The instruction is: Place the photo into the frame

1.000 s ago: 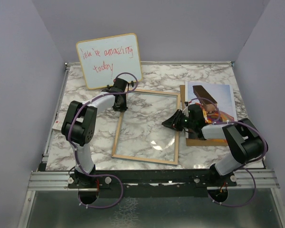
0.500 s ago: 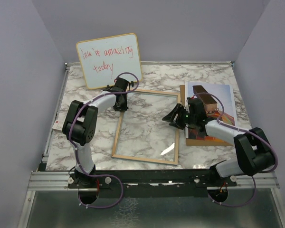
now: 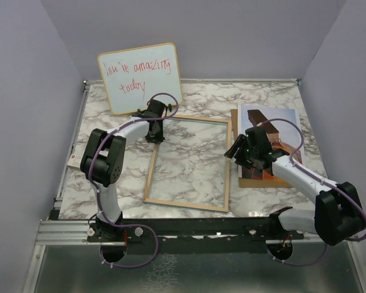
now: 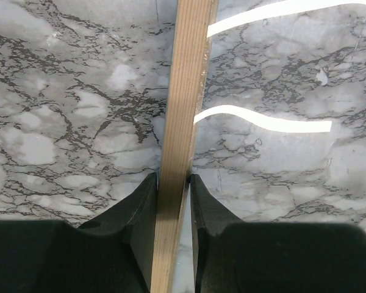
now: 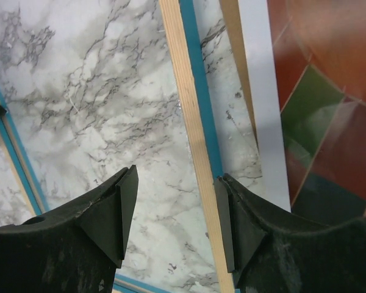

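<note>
The frame [image 3: 183,205] lies flat on the marble table, light wood face up, with marble showing through its pane. My left gripper [image 3: 154,137] is at its far left corner, shut on the wooden edge [image 4: 183,91], which runs between the two fingers [image 4: 173,180]. My right gripper [image 3: 235,151] hovers open over the frame's right edge [image 5: 183,91]. That strip passes close to its right finger [image 5: 229,213], and the open gripper [image 5: 175,178] holds nothing. The photo [image 3: 287,125] lies to the right on a brown backing board [image 3: 250,181]. Its red and green patches [image 5: 317,79] show in the right wrist view.
A whiteboard [image 3: 140,76] with red handwriting leans against the back wall, just behind the left gripper. A small white item [image 3: 73,160] sits at the table's left edge. Grey walls close in both sides.
My right gripper has opened and moved right, from over the pane to over the frame's right edge. The glare on the pane has gone. The left arm has not moved.
</note>
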